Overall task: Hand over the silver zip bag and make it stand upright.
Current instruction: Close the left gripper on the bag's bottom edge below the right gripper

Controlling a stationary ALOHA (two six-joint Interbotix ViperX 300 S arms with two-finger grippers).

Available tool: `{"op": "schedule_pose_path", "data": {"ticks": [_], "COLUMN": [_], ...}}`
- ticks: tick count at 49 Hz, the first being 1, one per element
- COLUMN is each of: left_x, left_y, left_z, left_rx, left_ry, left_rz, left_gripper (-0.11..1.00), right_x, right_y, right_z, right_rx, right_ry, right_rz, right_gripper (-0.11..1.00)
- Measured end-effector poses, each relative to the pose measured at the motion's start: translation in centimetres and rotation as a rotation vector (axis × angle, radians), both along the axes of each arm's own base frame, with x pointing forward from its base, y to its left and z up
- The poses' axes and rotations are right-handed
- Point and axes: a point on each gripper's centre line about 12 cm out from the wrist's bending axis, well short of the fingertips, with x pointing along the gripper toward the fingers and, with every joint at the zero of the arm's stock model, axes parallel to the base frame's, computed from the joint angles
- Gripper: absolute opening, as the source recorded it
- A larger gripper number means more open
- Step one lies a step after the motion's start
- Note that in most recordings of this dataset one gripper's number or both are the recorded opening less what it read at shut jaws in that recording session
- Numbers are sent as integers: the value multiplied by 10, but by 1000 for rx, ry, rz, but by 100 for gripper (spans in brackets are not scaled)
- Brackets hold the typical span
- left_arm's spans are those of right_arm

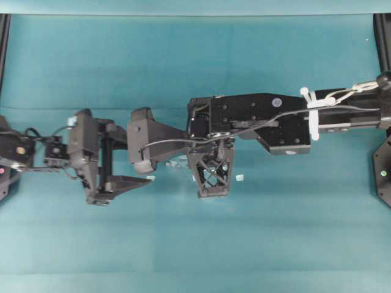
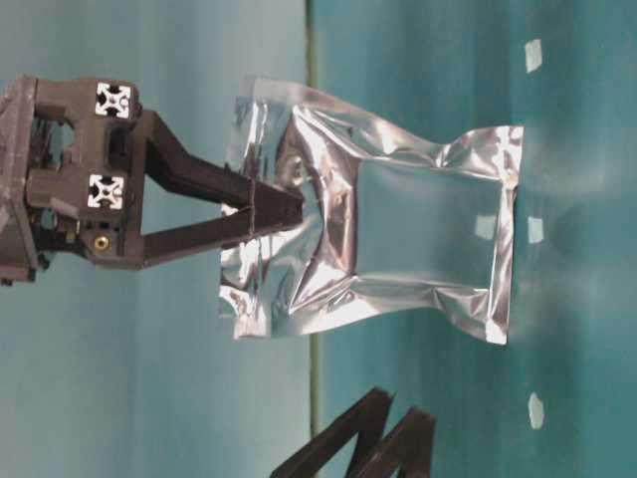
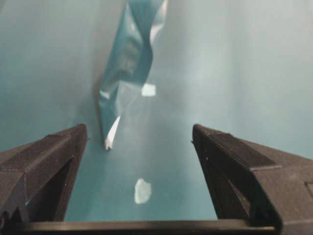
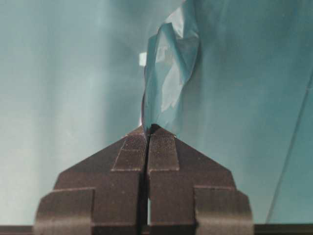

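Observation:
The silver zip bag (image 2: pixel 398 224) is crinkled foil with a puffed middle. It hangs upright from its top edge, and its bottom edge is down at the teal cloth; I cannot tell whether it touches. My right gripper (image 2: pixel 284 211) is shut on that top edge, and in the right wrist view its pads (image 4: pixel 134 147) meet on the foil of the bag (image 4: pixel 171 68). My left gripper (image 3: pixel 139 134) is open and holds nothing. It is apart from the bag (image 3: pixel 124 63), which stands edge-on beyond its left finger. The left fingers (image 2: pixel 363 438) show low in the table-level view.
Small white scraps lie on the teal cloth (image 1: pixel 183 244), one between the left fingers (image 3: pixel 142 191), one behind the bag (image 3: pixel 148 90) and one beside the right arm (image 1: pixel 239 177). The right arm (image 1: pixel 256 119) reaches across the middle. Black frame posts (image 1: pixel 383 36) stand at the corners.

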Motion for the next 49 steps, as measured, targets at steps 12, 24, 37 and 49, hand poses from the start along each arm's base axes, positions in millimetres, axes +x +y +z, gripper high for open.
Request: {"op": "schedule_pose_path", "data": {"ticks": [12, 24, 37, 49], "left_x": [27, 43, 60, 84], "left_y": [6, 2, 2, 3], "left_z": [-7, -5, -22, -27], "left_rx": [8, 5, 3, 2], "left_ry": [-35, -57, -32, -51], "left_rz": [13, 3, 2, 4], "left_gripper": [94, 94, 94, 93], "right_x": [0, 0, 2, 2], "right_y": [0, 1, 1, 1], "right_z": [-1, -1, 0, 0], "right_rx": [-2, 0, -2, -2], "right_ry": [-5, -9, -20, -21], "right_rz": [2, 3, 3, 3], "right_gripper": [-3, -3, -3, -3]}}
